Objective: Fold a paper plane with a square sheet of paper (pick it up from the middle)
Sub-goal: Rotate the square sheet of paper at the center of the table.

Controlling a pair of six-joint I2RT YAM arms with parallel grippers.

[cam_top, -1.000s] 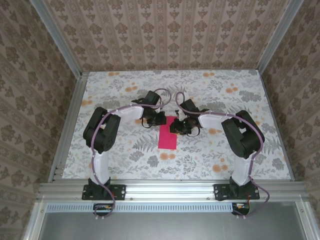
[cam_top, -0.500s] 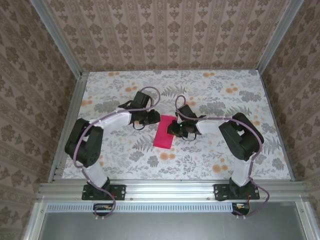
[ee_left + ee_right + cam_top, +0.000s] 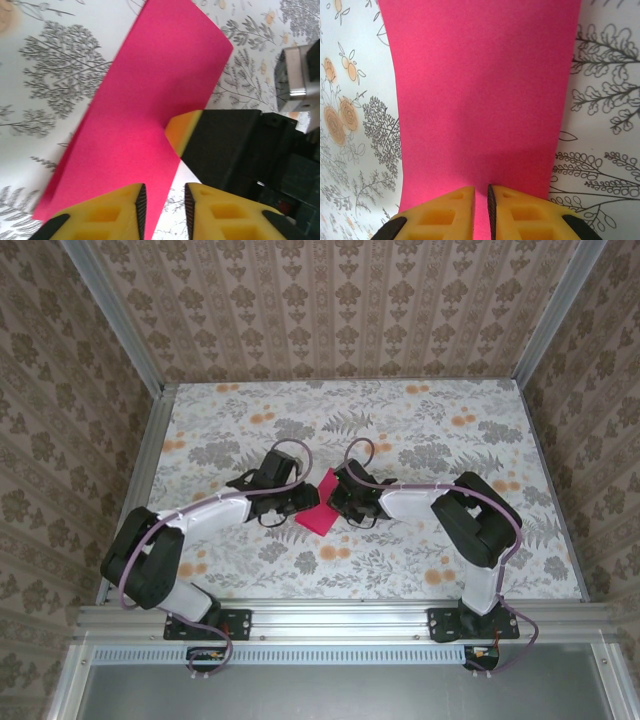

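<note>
While the pink sheet of paper (image 3: 318, 513) sat as a slanted strip at the middle of the bench (image 3: 430, 430), you had one arm on each side of it. At the bottom of its wrist view, your right end effector (image 3: 481, 196) was almost closed, with its tips down on the sheet's face. Your left end effector (image 3: 165, 200) stood narrowly parted at the bottom of its view, with the sheet's edge running into the gap; I could not tell whether its pads touched the paper.

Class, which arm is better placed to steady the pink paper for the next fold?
Right, probably: the right gripper rests on the pink paper; the left gripper has its jaws apart.
</note>
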